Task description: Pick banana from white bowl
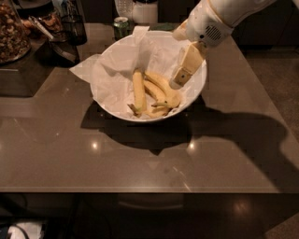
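The white bowl, lined with crumpled white paper, stands in the middle of the dark table. Three bananas lie in it. The banana, the thick curved one, lies on the right side with its thin stem pointing left near the bowl's front. A straighter slim banana lies to its left, and a shorter one lies between them. My gripper hovers over the bowl from the upper right. Its tip is still above the curved banana. It holds nothing that I can see.
A green can stands just behind the bowl. A black utensil holder and a snack container are at the back left on a raised ledge. A white container is at the back. The table's front edge is near.
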`<state>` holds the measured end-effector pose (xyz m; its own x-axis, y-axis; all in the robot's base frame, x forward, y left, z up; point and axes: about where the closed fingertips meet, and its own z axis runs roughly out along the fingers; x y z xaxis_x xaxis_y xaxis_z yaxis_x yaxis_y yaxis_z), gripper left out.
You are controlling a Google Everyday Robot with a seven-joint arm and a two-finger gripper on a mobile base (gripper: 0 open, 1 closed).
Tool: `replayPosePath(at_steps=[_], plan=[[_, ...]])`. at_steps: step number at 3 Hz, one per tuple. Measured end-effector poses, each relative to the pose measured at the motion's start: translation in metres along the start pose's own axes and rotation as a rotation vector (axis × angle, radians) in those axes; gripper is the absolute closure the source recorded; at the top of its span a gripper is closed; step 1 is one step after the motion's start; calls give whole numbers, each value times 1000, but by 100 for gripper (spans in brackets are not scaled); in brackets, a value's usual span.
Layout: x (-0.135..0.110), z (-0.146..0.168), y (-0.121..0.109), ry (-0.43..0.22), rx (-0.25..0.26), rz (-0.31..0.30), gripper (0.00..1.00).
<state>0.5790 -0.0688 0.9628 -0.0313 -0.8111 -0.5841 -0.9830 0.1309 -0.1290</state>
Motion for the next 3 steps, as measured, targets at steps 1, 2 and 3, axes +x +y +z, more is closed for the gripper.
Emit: replayPosePath(at_steps=[1,2,3], plan=[[-3,39,-8,-28,-58,66,0],[-3,39,-8,-28,-58,66,0],[-3,39,-8,-28,-58,66,20]])
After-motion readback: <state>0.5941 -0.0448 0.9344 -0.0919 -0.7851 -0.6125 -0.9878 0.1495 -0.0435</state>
